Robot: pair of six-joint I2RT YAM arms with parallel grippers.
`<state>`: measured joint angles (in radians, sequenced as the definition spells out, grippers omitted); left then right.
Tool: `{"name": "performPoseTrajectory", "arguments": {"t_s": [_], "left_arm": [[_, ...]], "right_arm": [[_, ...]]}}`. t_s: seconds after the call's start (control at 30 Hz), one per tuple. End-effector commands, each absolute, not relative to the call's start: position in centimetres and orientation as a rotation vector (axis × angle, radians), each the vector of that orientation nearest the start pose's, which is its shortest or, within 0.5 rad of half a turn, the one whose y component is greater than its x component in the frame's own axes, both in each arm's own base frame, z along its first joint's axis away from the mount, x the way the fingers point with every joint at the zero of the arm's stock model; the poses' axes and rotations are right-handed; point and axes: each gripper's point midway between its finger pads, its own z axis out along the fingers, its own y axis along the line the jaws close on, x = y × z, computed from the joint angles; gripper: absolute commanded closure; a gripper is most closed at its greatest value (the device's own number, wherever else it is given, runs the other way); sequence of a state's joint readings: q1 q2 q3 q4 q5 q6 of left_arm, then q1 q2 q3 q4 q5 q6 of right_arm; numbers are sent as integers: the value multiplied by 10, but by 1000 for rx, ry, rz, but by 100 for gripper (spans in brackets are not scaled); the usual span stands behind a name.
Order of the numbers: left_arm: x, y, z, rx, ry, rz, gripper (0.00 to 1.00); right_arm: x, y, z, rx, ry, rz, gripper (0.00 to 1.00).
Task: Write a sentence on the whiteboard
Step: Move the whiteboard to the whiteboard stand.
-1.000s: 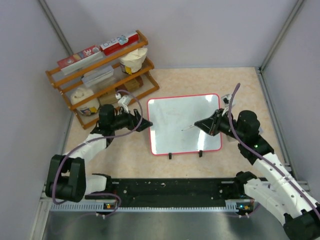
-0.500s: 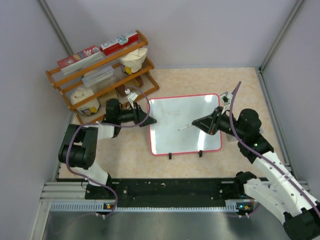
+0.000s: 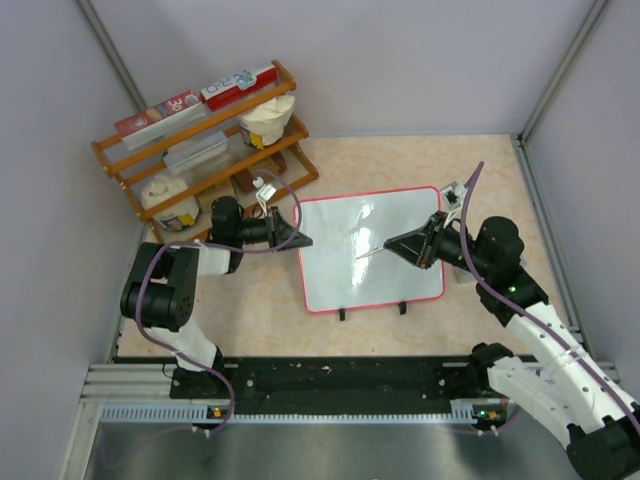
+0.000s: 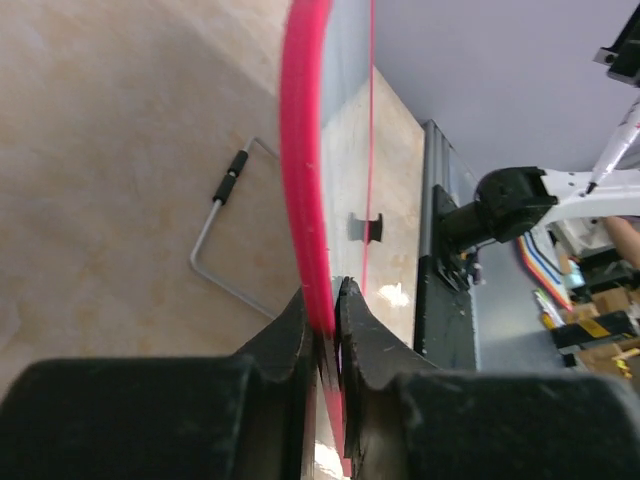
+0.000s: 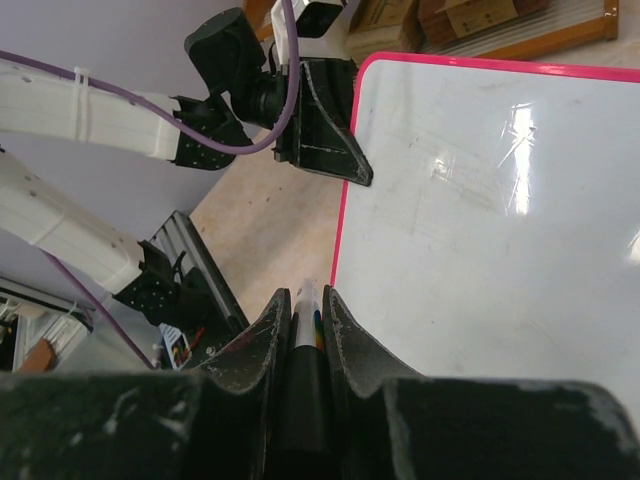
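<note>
One table [image 3: 400, 170] carries one whiteboard [image 3: 350, 275] at its middle, long axis running left to right, two black feet [image 3: 340, 313] on the near edge. At far left, one wooden rack [image 3: 200, 110] holds boxes [image 3: 235, 85] and pale tubs [image 3: 168, 200]. My left gripper [image 4: 325, 300] is clamped on the board's red left rim. My right gripper [image 5: 305, 300] clenches one marker [image 3: 370, 254], its tip pointing left over the board.
</note>
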<state>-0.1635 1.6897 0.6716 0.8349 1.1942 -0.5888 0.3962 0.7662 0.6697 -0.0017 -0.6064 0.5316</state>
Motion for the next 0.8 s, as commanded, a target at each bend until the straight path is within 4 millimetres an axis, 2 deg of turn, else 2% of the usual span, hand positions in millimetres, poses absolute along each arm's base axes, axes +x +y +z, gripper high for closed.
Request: {"name": "performPoseTrajectory", "arguments": {"t_s": [0.0,0.07,0.3,0.47,0.5,0.77], "left_arm": [[306,-229,149,657,1776,-1556,94],[302,-230,144,655,1800,-1570,100],[290,-228,127,652,1867,-1572,100],[284,-231,124,667,1884,-1578,100],[283,-232,124,675,1881,-1579,100],[259,-233,127,706,1887,-1612,100]], "right_arm": [[215,216,303,-404,1670,1166,100],[216,215,303,-403,1673,1164,100],[217,215,301,-403,1673,1154,100],[218,215,305,-426,1668,1135,100],[218,214,301,-423,1689,1129,100],[221,216,297,-407,1703,1143,100]]}}
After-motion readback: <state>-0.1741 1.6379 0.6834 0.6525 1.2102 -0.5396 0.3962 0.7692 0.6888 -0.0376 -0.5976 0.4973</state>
